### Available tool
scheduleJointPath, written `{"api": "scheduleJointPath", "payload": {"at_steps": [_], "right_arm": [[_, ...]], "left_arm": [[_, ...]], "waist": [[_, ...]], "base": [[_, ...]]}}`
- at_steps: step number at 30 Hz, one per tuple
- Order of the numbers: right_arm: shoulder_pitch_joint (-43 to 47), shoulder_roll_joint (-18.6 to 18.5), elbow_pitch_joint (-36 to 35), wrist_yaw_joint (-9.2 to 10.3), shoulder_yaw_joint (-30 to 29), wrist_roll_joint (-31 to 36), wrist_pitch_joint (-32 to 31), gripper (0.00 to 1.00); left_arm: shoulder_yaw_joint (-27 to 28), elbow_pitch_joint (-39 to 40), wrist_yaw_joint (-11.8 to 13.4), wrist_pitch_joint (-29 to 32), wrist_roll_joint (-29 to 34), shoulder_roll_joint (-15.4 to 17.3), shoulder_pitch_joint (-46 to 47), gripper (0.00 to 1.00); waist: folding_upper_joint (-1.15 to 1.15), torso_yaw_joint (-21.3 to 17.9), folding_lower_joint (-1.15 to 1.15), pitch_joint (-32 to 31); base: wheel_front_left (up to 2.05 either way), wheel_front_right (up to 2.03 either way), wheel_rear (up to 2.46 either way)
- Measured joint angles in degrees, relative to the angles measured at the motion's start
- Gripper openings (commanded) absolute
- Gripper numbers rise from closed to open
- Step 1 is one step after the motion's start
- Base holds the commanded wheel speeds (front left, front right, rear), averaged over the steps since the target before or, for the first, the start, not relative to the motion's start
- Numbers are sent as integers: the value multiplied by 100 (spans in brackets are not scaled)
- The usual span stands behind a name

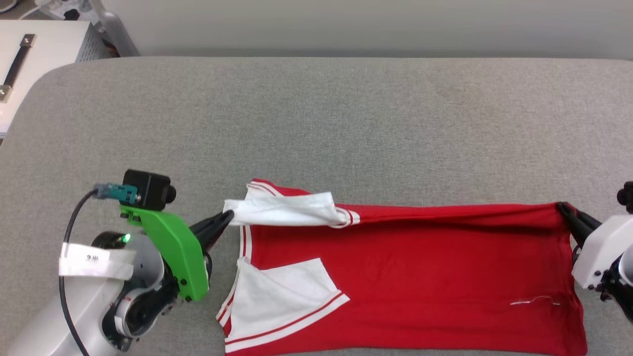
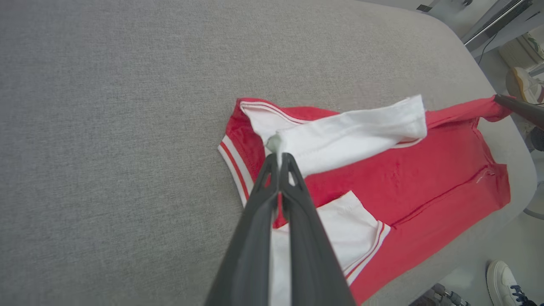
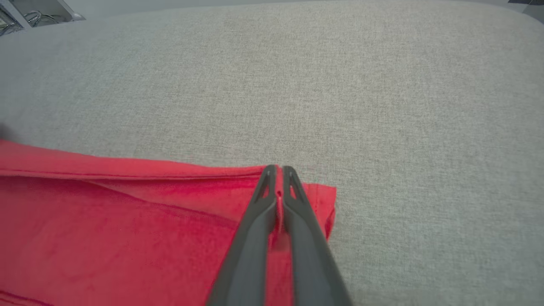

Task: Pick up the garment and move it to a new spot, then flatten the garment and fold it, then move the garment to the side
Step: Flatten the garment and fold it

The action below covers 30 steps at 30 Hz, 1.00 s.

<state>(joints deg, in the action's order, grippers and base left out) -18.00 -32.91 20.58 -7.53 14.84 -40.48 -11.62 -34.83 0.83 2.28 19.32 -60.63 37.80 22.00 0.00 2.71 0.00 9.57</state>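
The shirt (image 1: pixel 420 277) lies near my body with its far edge lifted, long axis left to right, spanning both arms. My left gripper (image 1: pixel 228 217) is clamped on the far white sleeve (image 1: pixel 282 207), my right gripper (image 1: pixel 564 207) on the far hem corner (image 3: pixel 323 195); both reach low, fingers pointing inward. Grey table (image 1: pixel 316 123) lies beyond

Your bench (image 1: pixel 346 109) is a grey fabric-covered top with rounded corners. On it you've got the red garment (image 1: pixel 420 267) spread sideways near the front edge, collar end left, hem end right.
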Motion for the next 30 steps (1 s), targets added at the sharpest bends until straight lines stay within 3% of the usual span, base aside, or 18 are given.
{"api": "scheduleJointPath", "payload": {"at_steps": [5, 16, 23, 30], "right_arm": [[464, -9, -133, 0, 16, -256, 101, 0], [1141, -470, -589, 0, 461, -503, -21, 0], [1211, -734, -601, 0, 809, -414, -49, 0], [1194, -814, -456, 0, 1216, -296, 66, 0]], "left_arm": [[-64, 99, 77, -55, -79, 21, -491, 0], [-374, -104, 193, -70, -249, 11, -1207, 0], [-533, -398, 89, -54, -243, -36, -1288, 0], [-754, -854, -168, -165, -73, -259, -1270, 0]], "waist": [[0, -25, 0, -180], [0, -92, 0, -359], [0, -76, 0, -332], [0, -47, 0, -246]], "base": [[0, 0, 0], [0, 0, 0], [0, 0, 0], [0, 0, 0]]}}
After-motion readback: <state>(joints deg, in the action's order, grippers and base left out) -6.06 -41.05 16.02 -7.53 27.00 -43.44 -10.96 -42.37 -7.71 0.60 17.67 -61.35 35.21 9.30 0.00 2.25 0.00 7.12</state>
